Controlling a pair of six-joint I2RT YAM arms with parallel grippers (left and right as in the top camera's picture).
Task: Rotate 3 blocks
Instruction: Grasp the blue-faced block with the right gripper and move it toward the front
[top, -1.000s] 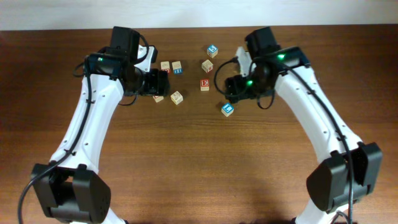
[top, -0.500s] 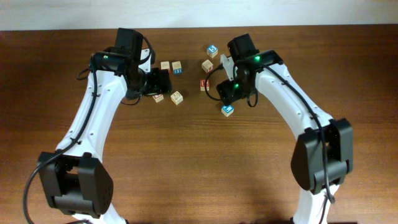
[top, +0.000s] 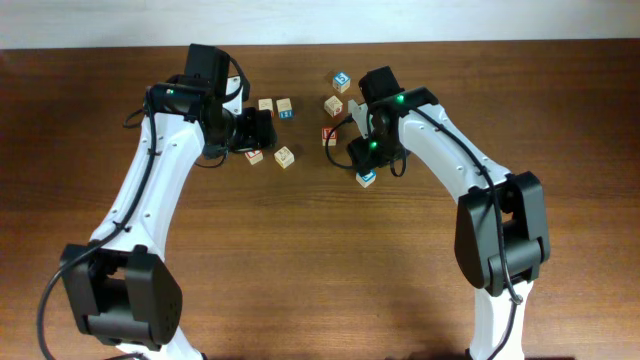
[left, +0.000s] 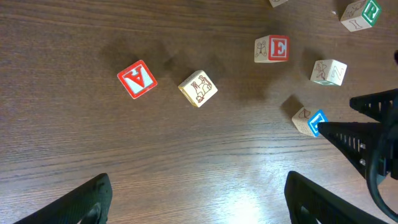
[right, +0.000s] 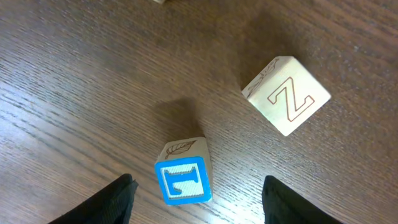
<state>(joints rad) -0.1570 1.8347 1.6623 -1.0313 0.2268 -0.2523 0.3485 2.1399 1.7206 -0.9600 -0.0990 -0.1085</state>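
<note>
The blue-faced block (right: 183, 177) lies in the far half of the counter (top: 320, 280), about midway between its side edges. The right arm's jaws stand apart on either side of it, touching neither face. To turn it well, I judge they should centre first, since the block sits nearer one finger, then close squarely and twist clear of the Z block (right: 286, 94) nearby. The left arm's jaws hang wide apart and empty, with the pale tan block (left: 198, 88) and red E block (left: 272, 49) ahead.

Red A cube (left: 137, 79) on wood tbl (left: 93, 143); green-letter cube (left: 360, 12) apart.
</note>
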